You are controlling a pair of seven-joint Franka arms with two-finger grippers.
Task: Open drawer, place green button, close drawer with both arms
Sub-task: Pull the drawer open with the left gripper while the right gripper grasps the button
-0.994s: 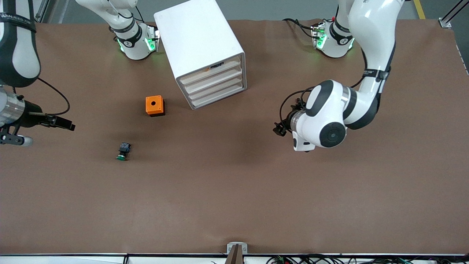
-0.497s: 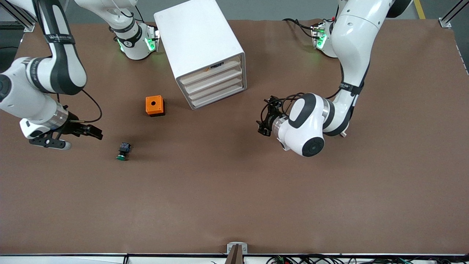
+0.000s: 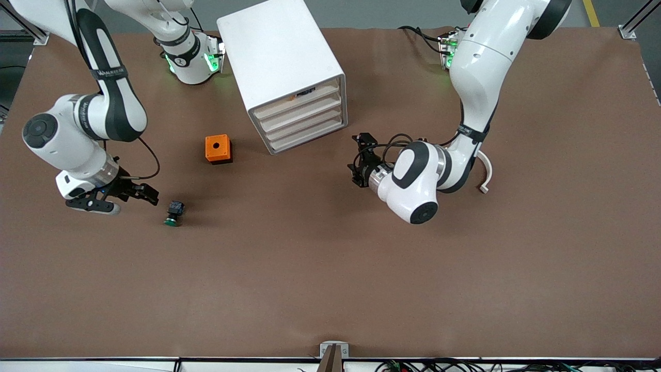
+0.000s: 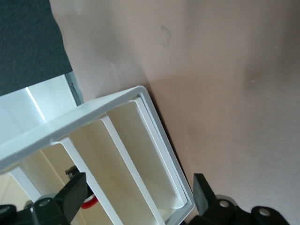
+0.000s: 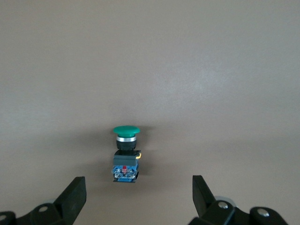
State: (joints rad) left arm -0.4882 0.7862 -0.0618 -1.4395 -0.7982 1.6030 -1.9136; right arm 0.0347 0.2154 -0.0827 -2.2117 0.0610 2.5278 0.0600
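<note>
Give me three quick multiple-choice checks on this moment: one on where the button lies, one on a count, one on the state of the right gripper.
1. Where is the button?
A. In the drawer
B. On the table, nearer to the front camera than the orange cube
C. On top of the cabinet

2. How many drawer fronts does the cabinet show?
A. Two
B. Four
C. Six

3. What is the right gripper doing?
A. Open beside the button
B. Shut on the button
C. Shut on the cube

Answers: 1 B, it lies on bare table below the cube; 2 B, four stacked fronts; 3 A, its fingers stand apart, empty.
</note>
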